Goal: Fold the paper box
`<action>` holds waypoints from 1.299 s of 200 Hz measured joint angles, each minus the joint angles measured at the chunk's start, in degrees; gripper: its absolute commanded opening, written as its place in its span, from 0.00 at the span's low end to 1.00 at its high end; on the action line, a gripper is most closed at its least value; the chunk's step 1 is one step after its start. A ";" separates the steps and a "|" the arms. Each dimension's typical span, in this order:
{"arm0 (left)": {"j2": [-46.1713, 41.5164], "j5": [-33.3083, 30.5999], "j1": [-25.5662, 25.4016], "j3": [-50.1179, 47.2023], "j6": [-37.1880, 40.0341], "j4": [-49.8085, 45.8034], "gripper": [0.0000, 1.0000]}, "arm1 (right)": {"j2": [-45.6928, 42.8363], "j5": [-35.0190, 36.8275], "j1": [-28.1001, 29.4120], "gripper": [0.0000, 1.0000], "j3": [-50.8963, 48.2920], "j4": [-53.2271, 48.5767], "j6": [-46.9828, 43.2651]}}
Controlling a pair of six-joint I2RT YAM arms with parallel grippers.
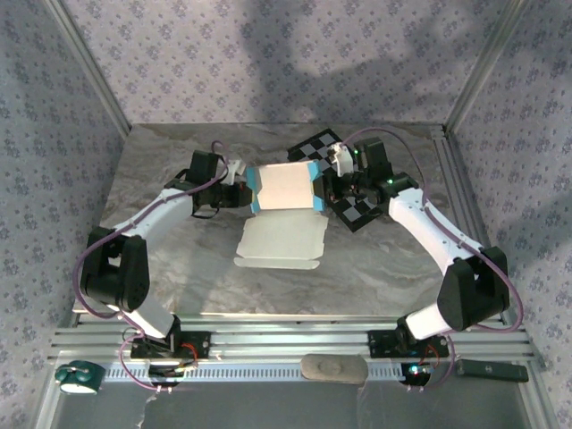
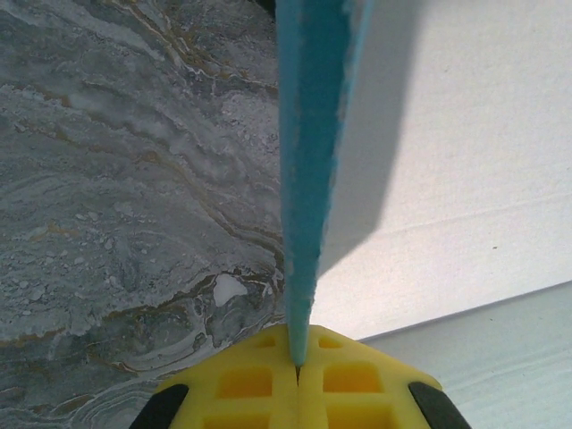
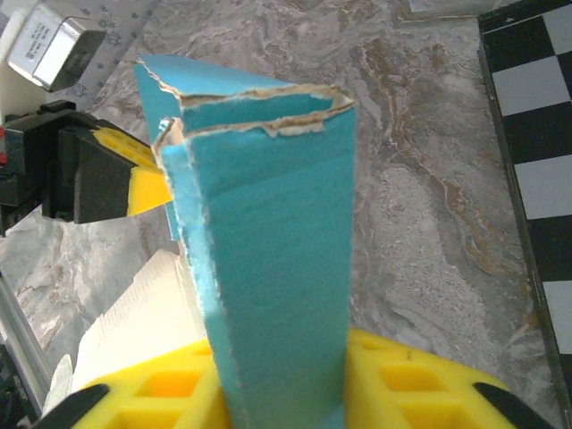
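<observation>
table: marbled grey top, arms reaching in from near edge.
paper box: mid-table toward the far side, white inner face up, turquoise side walls folded up at L and R ends; front panel w/ tabs lies flat toward the arms.
checkerboard: just R of box, under right arm.
left gripper: pads closed tight on the L turquoise wall, edge-on between them.
right gripper: yellow pads pinching the doubled R wall, torn top edge showing; looks gripped.
step: both side walls held upright, roughly mid-fold.
next: prob. keep walls square, then bring flat front panel up and tuck tabs; needs one hand freed w/o wall dropping.
</observation>
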 measured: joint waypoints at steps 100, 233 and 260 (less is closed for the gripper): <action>0.00 -3.21 -1.64 0.42 -0.28 -1.22 0.00 | 0.00 11.96 3.82 0.18 1.29 -2.12 -1.03; 0.00 -6.45 -2.89 1.51 -2.03 -2.32 0.00 | 0.87 28.37 9.11 0.10 3.30 -4.42 -0.70; 0.00 -8.22 -3.54 2.08 -3.54 -2.71 0.00 | 1.53 31.12 9.86 0.12 3.72 -4.52 0.26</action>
